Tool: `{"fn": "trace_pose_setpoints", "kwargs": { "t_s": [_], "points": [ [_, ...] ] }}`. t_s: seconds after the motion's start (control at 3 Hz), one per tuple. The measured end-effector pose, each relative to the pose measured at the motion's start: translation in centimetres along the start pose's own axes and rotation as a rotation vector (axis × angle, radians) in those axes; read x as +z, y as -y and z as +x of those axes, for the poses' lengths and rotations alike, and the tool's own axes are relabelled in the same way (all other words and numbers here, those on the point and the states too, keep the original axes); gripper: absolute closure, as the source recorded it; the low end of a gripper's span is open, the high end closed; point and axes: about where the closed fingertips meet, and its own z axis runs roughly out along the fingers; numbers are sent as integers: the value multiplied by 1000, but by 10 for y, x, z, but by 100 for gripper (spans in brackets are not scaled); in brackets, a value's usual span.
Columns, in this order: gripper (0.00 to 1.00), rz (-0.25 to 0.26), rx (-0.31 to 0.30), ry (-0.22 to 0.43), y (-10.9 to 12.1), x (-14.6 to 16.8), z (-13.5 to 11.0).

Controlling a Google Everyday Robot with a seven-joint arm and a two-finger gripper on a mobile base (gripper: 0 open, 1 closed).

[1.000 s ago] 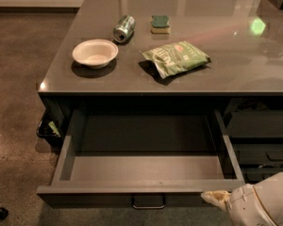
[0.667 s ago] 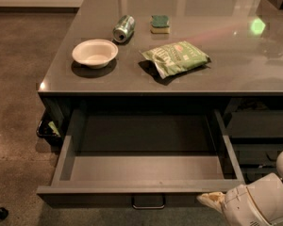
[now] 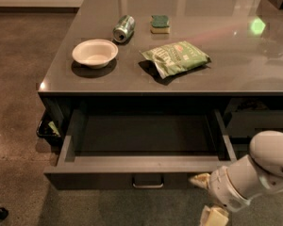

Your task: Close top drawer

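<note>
The top drawer [image 3: 132, 166] is pulled far out from under the grey counter, showing its grey inner floor [image 3: 146, 133] with nothing in it. Its small silver bar handle [image 3: 147, 182] sits at the centre of the flat front. My gripper [image 3: 206, 197] is at the lower right, just in front of the right end of the drawer front. Its cream fingertips [image 3: 199, 179] are spread apart and hold nothing. The upper one is close to the drawer front. The white forearm [image 3: 254, 173] reaches in from the right edge.
On the counter [image 3: 236, 69] are a white bowl [image 3: 95, 52], a green can [image 3: 123, 28] lying on its side, a green sponge [image 3: 160, 24] and a green chip bag [image 3: 176, 57]. A neighbouring drawer stack [image 3: 259, 121] stands to the right. Brown floor lies to the left.
My gripper has moved down and to the left, closer to the right end of the drawer front. The drawer has moved partway back in.
</note>
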Motion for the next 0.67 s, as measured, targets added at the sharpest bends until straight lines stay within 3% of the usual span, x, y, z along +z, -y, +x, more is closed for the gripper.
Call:
{"fn": "trace_pose_setpoints", "kwargs": {
  "t_s": [0.33, 0.67],
  "points": [
    [0, 38, -52, -29, 35, 10, -9],
    [0, 38, -52, -29, 35, 10, -9]
  ]
}}
